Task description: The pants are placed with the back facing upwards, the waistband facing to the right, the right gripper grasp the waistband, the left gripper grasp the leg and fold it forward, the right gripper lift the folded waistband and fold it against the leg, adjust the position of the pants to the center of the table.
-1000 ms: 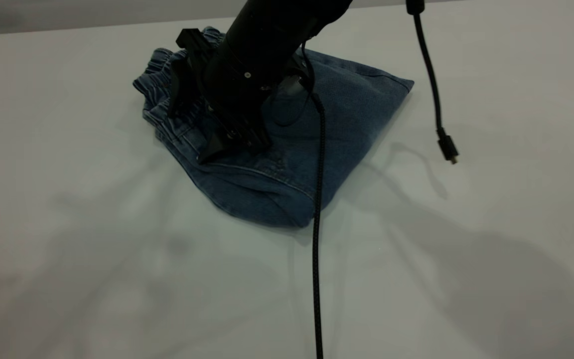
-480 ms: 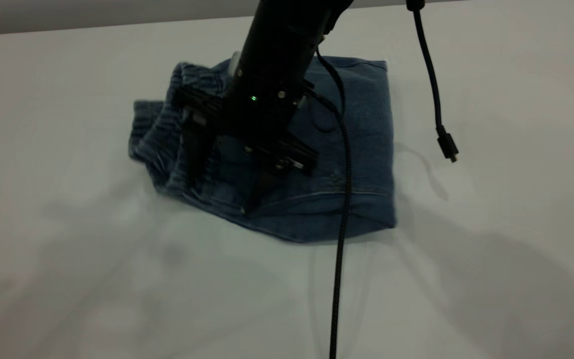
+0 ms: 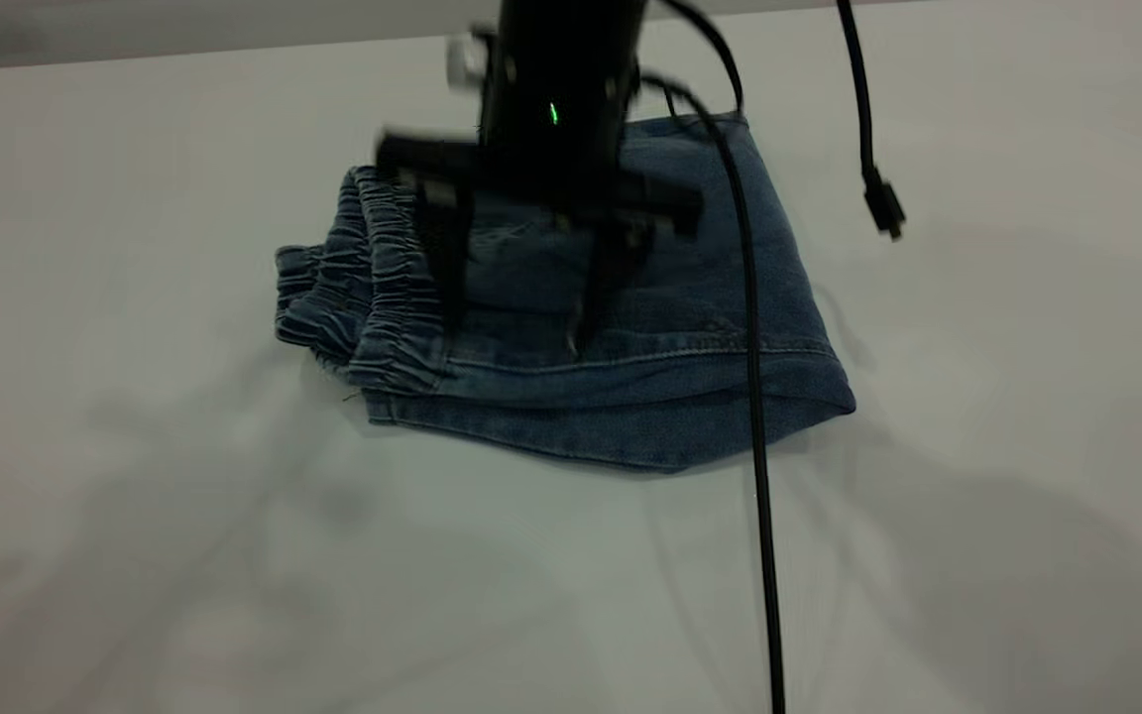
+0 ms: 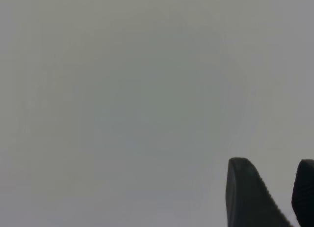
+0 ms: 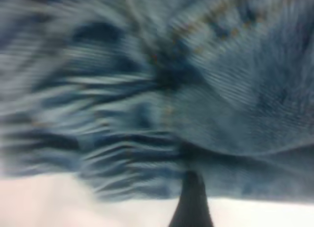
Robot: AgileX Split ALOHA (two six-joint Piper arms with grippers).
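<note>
Right claw [image 3: 516, 327] spread on pants [image 3: 630, 297], wrist view blurred

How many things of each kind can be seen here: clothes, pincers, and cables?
Clothes: 1, the folded pants on the table.
Pincers: 2, the right pincer open over the pants, the left pincer over bare table.
Cables: 2, a braided cable crossing the pants, a loose cable hanging with its plug free.
Total: 5.

I note two black cables in the exterior view. A braided cable [image 3: 755, 397] runs from 12 o'clock down past 6 o'clock. A thinner loose cable [image 3: 860, 109] hangs at 1 o'clock, ending in a plug [image 3: 884, 210].
</note>
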